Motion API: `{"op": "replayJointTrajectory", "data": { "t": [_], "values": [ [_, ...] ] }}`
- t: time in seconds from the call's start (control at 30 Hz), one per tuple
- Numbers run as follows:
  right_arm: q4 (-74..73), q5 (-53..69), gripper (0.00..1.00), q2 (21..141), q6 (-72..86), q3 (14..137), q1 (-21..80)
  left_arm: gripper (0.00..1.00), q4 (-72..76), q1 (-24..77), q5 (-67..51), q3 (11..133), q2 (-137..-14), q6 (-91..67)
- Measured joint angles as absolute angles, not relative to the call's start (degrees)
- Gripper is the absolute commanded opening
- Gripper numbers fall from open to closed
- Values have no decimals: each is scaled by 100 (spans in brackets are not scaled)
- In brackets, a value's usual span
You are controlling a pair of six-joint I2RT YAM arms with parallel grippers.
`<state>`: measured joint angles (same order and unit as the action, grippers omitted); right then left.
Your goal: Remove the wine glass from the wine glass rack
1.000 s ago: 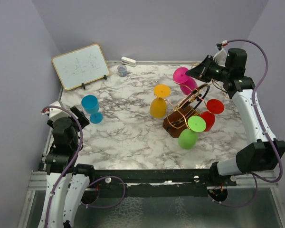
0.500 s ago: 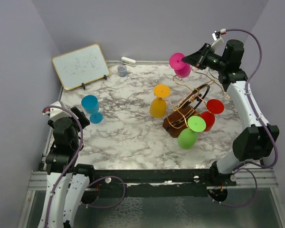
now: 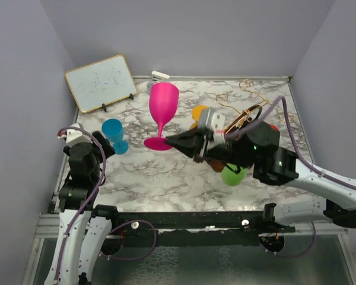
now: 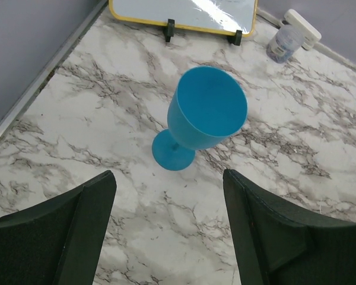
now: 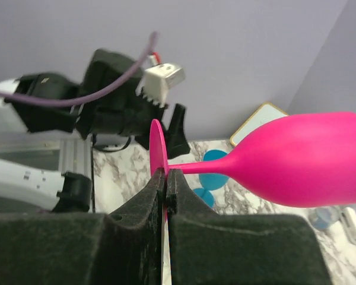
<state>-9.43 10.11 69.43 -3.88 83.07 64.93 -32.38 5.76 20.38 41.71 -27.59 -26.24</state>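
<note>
My right gripper [image 3: 177, 142] is shut on the rim of the foot of a pink wine glass [image 3: 164, 104] and holds it on its side, apart from the rack, over the table's left middle. In the right wrist view the pads [image 5: 157, 196] pinch the thin pink foot and the bowl [image 5: 308, 160] points right. The copper wire wine glass rack [image 3: 247, 113] stands at centre right, partly hidden behind my right arm; orange [image 3: 197, 113] and green [image 3: 231, 176] glasses show at it. My left gripper [image 4: 169, 185] is open and empty just short of a blue glass [image 4: 204, 122].
The blue glass [image 3: 114, 135] stands upright at the table's left. A whiteboard [image 3: 101, 83] leans at the back left. A white object [image 3: 160, 76] and a small grey cup [image 4: 283, 43] sit by the back wall. A sliver of red glass [image 3: 275, 126] shows right of the rack.
My right arm has swung from the back right corner down and left across the table, carrying the pink glass off the rack and turning it onto its side. The left arm has barely moved.
</note>
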Motion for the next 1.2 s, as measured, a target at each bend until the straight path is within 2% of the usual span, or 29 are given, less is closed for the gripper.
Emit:
{"op": "replayJointTrajectory", "data": {
  "t": [0.13,0.23,0.33,0.47,0.6,0.77,1.2],
  "values": [
    [-799,-1044,1,6580,-1920,7544,8399,79,-3385,576,1791,4462,-3026,-2661],
    [-106,-2648,1,6805,-3326,6556,9478,79,-3715,576,1503,5321,-3334,-2720],
    [775,-3800,1,7336,-4755,5081,9933,79,-4047,578,1090,6337,-3651,-2755],
    [1568,-4633,1,7717,-6377,3430,10055,79,-4525,786,429,7343,-3848,-2845],
    [2821,-5024,1,7717,-7616,2882,10125,79,-4834,943,-569,7161,-3857,-2963],
    [4082,-5131,1,8012,-8630,2810,10328,79,-5131,1009,-1540,6504,-3935,-3107],
    [4670,-5186,1,9061,-9299,2810,10492,79,-5196,1286,-2314,6466,-3819,-3262]
  ]
}}
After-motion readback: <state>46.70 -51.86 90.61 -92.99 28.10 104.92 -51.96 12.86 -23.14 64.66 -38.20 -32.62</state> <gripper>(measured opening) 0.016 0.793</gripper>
